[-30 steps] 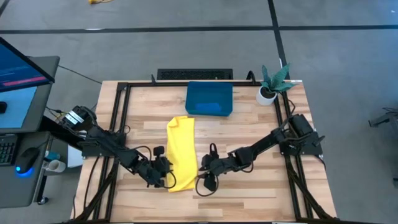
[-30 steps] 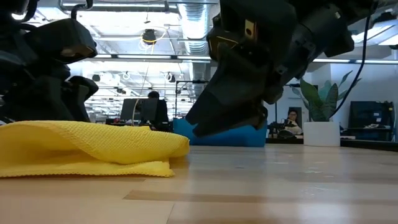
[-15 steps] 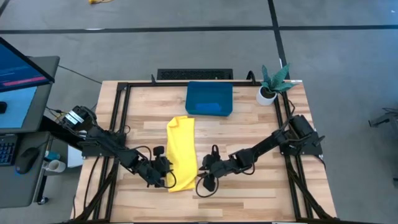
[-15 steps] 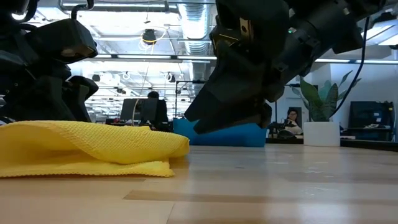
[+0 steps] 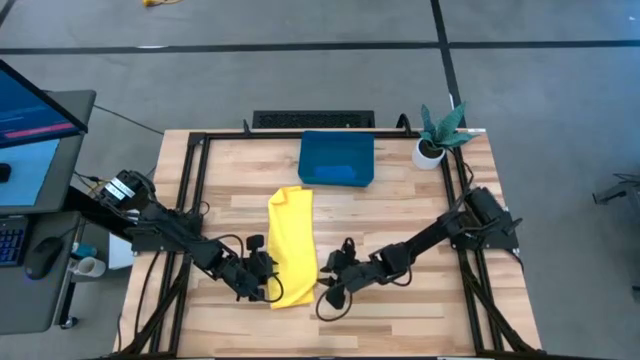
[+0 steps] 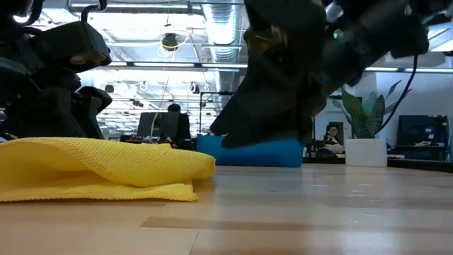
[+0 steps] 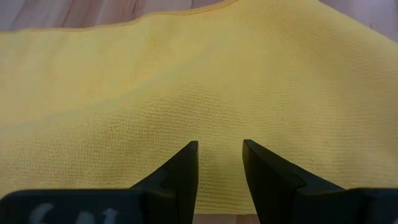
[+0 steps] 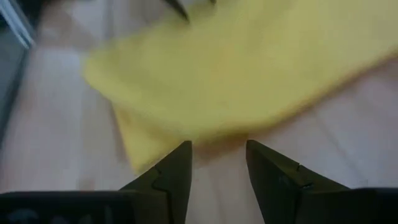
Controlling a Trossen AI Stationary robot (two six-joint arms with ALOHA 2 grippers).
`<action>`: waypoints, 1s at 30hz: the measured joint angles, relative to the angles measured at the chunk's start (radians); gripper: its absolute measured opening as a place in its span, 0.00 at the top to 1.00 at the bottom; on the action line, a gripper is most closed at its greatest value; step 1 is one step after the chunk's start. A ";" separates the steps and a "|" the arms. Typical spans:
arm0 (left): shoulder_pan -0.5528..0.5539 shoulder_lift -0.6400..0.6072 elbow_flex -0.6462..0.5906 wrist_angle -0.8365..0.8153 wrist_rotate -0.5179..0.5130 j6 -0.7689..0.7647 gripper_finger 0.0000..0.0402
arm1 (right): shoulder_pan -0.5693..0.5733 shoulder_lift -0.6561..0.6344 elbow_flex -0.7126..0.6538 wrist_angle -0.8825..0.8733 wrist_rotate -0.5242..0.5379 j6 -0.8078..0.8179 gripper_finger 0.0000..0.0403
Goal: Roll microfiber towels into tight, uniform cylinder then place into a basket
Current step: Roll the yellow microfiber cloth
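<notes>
From above, the wooden table [image 5: 400, 190] holds a folded yellow towel [image 5: 290, 245] in the middle, its far end close to the teal basket [image 5: 336, 158] at the back. The left gripper [image 5: 268, 285] and right gripper [image 5: 322, 296] sit at the towel's near end.

Low down, the towel [image 6: 99, 170] lies flat.

The left wrist view shows open fingers [image 7: 181, 171] over yellow cloth.

The right wrist view shows open fingers [image 8: 171, 174] at the towel's edge, holding nothing.

This looks like a big open office that is also a robot lab. The wooden worktop [image 5: 400, 190] stands on a grey concrete floor [image 5: 250, 80]. A desk with a computer screen [image 5: 30, 110], keyboard [image 5: 10, 240] and mouse [image 5: 40, 262] sits beside it. Behind the worktop are long ceiling lights [image 6: 170, 65], shiny air pipes [image 6: 219, 21], more screens [image 6: 159, 126] and people sitting at desks [image 6: 331, 134].
</notes>
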 joint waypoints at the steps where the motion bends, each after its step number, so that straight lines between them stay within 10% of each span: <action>1: 0.000 0.000 0.000 0.000 0.000 0.000 0.71 | 0.000 0.020 0.002 0.023 -0.006 0.000 0.57; 30: 0.000 0.000 -0.003 -0.003 -0.006 -0.001 0.71 | -0.033 0.076 0.011 0.168 -0.142 -0.114 0.59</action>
